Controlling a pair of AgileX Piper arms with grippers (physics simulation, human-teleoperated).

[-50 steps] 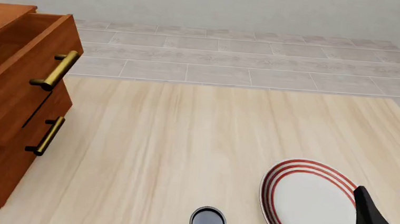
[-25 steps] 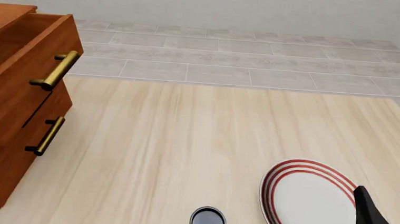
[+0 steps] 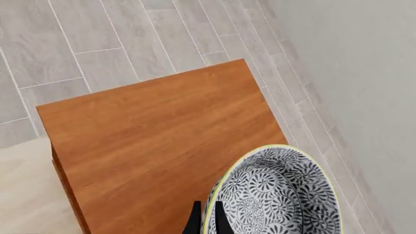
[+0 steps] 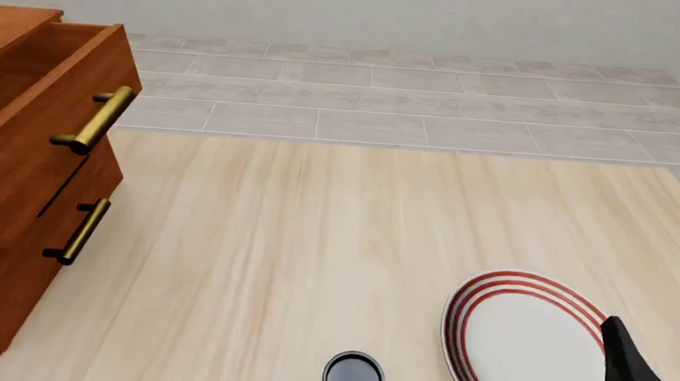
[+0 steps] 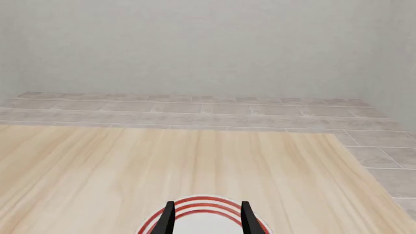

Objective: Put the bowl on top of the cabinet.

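The bowl point(image 3: 279, 195) is small, deep and round, with a dense dark-and-white floral pattern inside and a pale yellowish rim. In the left wrist view it appears tilted, its opening turned toward the camera, above the flat top of the cabinet point(image 3: 162, 141) near one corner; whether it touches the wood cannot be told. The cabinet point(image 4: 24, 177) is large and reddish-brown, standing at the left edge of the surface, with two brass bar handles point(image 4: 93, 119) and its upper drawer pulled partly out.
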